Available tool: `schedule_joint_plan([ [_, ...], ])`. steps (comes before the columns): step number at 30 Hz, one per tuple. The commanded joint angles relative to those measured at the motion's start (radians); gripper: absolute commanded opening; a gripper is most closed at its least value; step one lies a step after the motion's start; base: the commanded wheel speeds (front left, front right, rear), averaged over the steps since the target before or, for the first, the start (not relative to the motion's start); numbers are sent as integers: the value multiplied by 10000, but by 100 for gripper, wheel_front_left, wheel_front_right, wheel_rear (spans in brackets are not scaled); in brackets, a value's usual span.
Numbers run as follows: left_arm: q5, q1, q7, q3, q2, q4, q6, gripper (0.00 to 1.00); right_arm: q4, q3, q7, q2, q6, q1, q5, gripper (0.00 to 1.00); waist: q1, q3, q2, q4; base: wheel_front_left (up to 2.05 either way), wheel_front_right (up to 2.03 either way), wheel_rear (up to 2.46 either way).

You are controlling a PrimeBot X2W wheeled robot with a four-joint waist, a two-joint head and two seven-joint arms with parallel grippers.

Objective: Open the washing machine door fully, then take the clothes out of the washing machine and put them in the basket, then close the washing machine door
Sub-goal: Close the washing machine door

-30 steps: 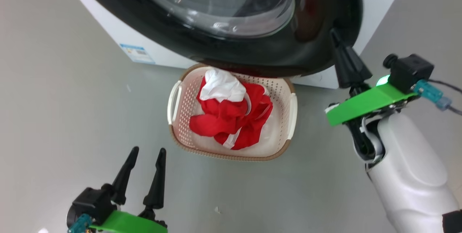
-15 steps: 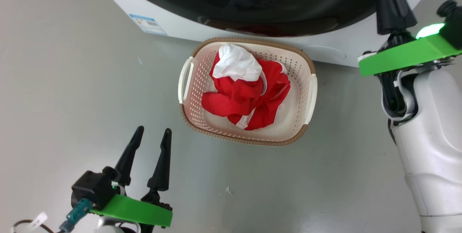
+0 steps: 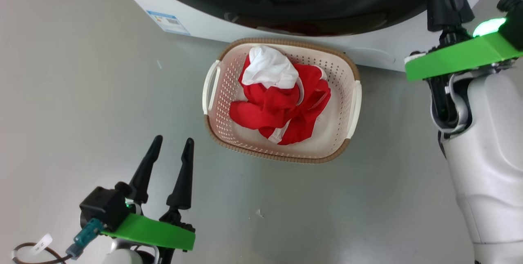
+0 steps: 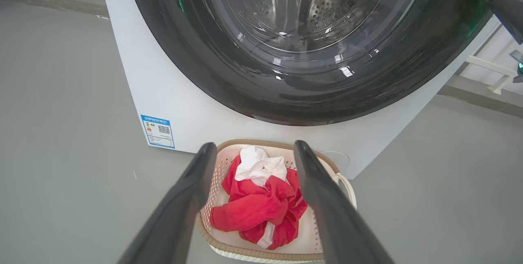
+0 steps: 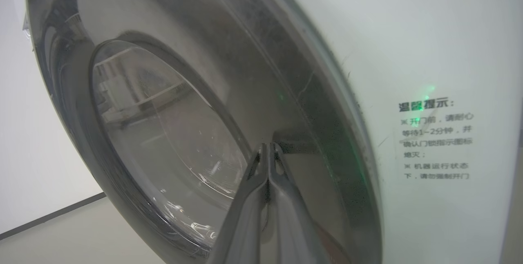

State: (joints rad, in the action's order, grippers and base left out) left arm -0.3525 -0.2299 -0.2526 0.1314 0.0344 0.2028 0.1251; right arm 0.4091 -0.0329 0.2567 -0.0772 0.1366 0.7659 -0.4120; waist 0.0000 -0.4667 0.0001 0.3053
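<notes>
Before the washing machine [image 3: 204,27], basket [image 3: 278,157] long axis along its front; left end effector [image 3: 174,139] apart, right end effector [image 5: 268,149] together.

Bare test room: washing machine [image 4: 184,104] on plain grey floor [image 4: 61,166].

L end effector [image 3: 174,139] spread; R end effector [image 5: 267,146] closed.

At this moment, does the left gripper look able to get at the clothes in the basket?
Probably yes: the left gripper stands open and empty short of the basket, bare floor between them, and the clothes lie heaped in its uncovered top.
</notes>
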Motion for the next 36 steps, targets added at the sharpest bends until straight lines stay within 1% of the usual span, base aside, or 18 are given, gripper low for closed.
schedule_joint_plan([
  [1, -22, 35, -92, -382, 159, -139, 56, 100, -220, -304, 51, 129, -59, -345, 14, 2, 0, 208, -1, -111, 0, 0, 0],
  [3, 29, 109, -92, -449, 159, -75, 56, 100, -209, -492, 51, 122, -59, -718, 9, 23, 0, 390, -1, -201, 0, 0, 0],
  [5, 91, 194, -92, -526, 159, -24, 56, 100, -218, -648, 51, 102, -59, -1102, -17, 41, 0, 597, -1, -308, 0, 0, 0],
  [6, 133, 253, -92, -579, 159, 3, 56, 100, -225, -720, 51, 95, -59, -1305, -29, 54, 0, 713, -1, -376, 0, 0, 0],
  [7, 179, 316, -92, -641, 159, 29, 56, 100, -246, -790, 51, 83, -59, -1506, -36, 100, 0, 828, -1, -447, 0, 0, 0],
  [11, 387, 596, -92, -835, 185, 104, 56, 100, -414, -766, 51, 68, -59, -2323, -75, 100, 0, 1304, -1, -738, 0, 0, 0],
  [22, 554, 1179, -92, -1248, 549, 208, 56, 100, -969, -701, 51, -91, -59, -4427, -60, 100, 0, 2427, -1, -1410, 0, 0, 0],
  [28, 562, 1441, -92, -1412, 624, 188, 56, 100, -1148, -525, 51, -103, -59, -5414, -56, 100, 0, 2886, -1, -1759, 0, 0, 0],
  [36, 599, 1823, -92, -1663, 648, 115, 56, 100, -1272, -319, 51, -49, -59, -6299, -23, 100, 0, 3271, -1, -2233, 0, 0, 0],
])
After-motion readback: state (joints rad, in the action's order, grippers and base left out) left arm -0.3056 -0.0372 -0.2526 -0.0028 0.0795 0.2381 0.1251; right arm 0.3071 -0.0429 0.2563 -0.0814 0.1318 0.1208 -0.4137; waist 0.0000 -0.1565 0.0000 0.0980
